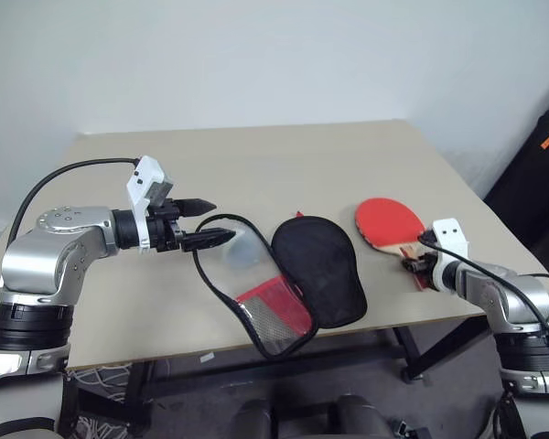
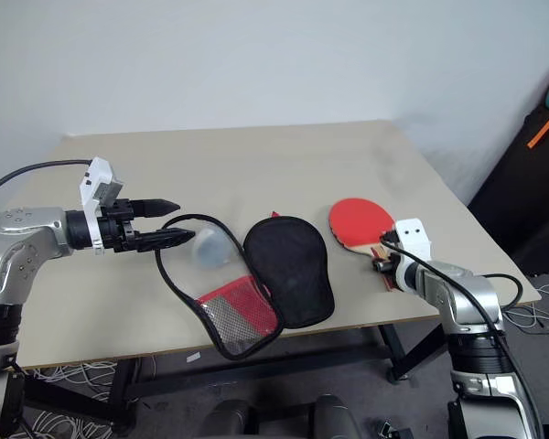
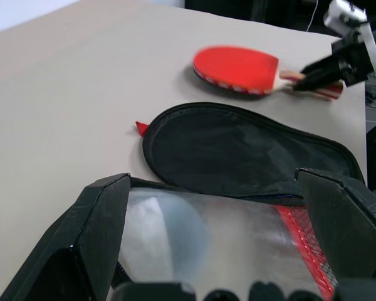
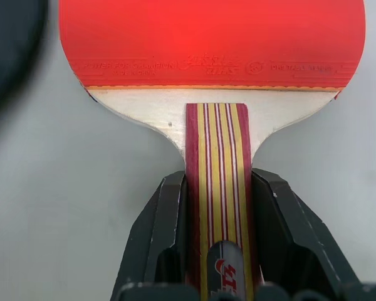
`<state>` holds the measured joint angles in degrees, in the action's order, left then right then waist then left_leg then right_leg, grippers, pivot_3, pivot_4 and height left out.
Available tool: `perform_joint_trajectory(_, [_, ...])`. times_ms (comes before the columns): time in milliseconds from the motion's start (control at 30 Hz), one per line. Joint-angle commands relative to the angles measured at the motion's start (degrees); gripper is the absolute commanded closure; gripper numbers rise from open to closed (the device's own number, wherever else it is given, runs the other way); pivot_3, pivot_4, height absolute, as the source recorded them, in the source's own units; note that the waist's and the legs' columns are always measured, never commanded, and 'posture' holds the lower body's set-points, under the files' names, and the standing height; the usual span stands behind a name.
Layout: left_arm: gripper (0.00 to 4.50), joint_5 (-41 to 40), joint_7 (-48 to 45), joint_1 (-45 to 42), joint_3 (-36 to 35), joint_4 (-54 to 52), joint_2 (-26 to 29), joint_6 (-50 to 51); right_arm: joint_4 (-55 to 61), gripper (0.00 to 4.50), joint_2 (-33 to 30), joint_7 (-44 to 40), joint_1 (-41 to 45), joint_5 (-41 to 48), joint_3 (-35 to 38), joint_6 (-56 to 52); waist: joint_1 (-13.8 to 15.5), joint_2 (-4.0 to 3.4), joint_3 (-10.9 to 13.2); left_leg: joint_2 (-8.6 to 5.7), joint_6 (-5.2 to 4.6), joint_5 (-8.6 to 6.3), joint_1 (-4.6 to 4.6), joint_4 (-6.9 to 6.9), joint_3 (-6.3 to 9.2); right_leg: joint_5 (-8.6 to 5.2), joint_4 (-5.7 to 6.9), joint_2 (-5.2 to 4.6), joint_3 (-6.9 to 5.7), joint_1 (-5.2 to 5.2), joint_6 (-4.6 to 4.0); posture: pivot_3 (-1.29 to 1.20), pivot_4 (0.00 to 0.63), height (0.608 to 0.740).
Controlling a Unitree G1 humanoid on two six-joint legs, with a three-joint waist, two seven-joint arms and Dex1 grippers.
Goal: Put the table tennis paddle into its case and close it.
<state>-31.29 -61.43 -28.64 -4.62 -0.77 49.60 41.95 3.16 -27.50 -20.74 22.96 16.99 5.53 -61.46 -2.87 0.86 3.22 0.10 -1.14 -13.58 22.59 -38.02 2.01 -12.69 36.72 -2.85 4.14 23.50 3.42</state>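
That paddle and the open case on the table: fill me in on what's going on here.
The right gripper has its fingers on either side of the table tennis paddle's handle, which lies on the table. The case lies unzipped and spread open beside it, black half toward the paddle, clear half toward the robot's left. The left gripper is open at the clear half's edge. The paddle is not yet in the case.

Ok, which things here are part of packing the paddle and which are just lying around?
For the job:
- paddle, its handle between the right gripper's fingers
- case, lying open on the table
- left gripper, open at the case's clear half

Lying about:
- black bag on the floor beyond the table
- cables on the floor
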Motion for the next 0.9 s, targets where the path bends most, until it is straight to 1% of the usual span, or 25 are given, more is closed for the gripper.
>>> perform_joint_trajectory(33, [0.0, 0.3, -0.2, -1.1, -0.6, 0.0, -0.1, -1.1, 8.6, 3.39, 3.8, 1.7, 5.2, 3.7, 2.5, -2.4, -0.2, -0.02, 0.0, 0.01, 0.0, 0.0, 0.0, 0.03, 0.01, 0.0, 0.01, 0.01, 0.0, 0.01, 0.0, 0.0, 0.0, 0.74])
perform_joint_trajectory(100, [0.0, 0.3, -0.1, -1.3, -0.5, 0.0, -0.4, -1.2, 12.3, 3.39, 7.7, 3.1, 6.7, 5.2, 1.6, -6.0, -0.2, -0.03, 0.0, 0.04, 0.0, 0.0, 0.0, 0.06, 0.01, 0.0, 0.01, 0.04, 0.0, 0.03, 0.0, 0.0, 0.0, 0.74])
perform_joint_trajectory(233, [0.0, 0.3, -0.1, -1.0, -0.5, -0.3, -0.5, -1.2, 17.1, 3.39, 13.5, 6.5, 7.7, 6.1, 0.4, -12.6, 0.0, -0.02, 0.0, 0.04, 0.0, 0.0, 0.01, 0.07, 0.05, 0.0, 0.02, 0.03, -0.03, 0.02, 0.0, 0.0, 0.0, 0.74])
perform_joint_trajectory(300, [0.0, 0.2, -0.1, -0.8, -0.5, -0.4, -0.6, -1.1, 19.6, 3.39, 18.9, 9.4, 7.4, 6.1, -1.1, -17.5, 0.2, 0.01, 0.0, 0.02, 0.0, 0.0, 0.02, 0.04, 0.08, 0.0, 0.01, 0.01, -0.05, 0.0, 0.0, 0.0, 0.0, 0.74])
perform_joint_trajectory(400, [0.0, 0.2, -0.1, -0.8, -0.5, -0.5, -0.5, -0.9, 21.8, 3.39, 23.1, 12.0, 5.8, 5.2, -3.2, -20.6, 0.1, -0.02, 0.0, 0.02, 0.01, 0.0, 0.02, 0.03, 0.07, 0.0, 0.03, -0.01, -0.06, 0.02, -0.01, 0.0, 0.0, 0.74])
perform_joint_trajectory(533, [0.0, 0.1, -0.2, -0.7, -0.6, -0.5, -0.3, -0.7, 22.2, 3.39, 25.0, 13.9, 4.1, 4.1, -4.0, -22.8, 0.2, -0.02, 0.0, 0.01, 0.02, 0.0, 0.04, 0.05, 0.08, 0.0, 0.02, -0.02, -0.07, 0.04, -0.01, 0.0, 0.0, 0.74])
perform_joint_trajectory(900, [0.0, 0.0, -0.2, -1.1, -0.6, -0.5, -0.1, -0.1, 21.3, 3.39, 24.8, 15.6, 0.8, 1.8, -6.2, -25.1, -0.2, -0.02, 0.0, 0.03, 0.02, 0.0, 0.02, 0.11, 0.06, 0.0, 0.02, 0.0, -0.08, 0.08, -0.01, 0.0, 0.0, 0.74])
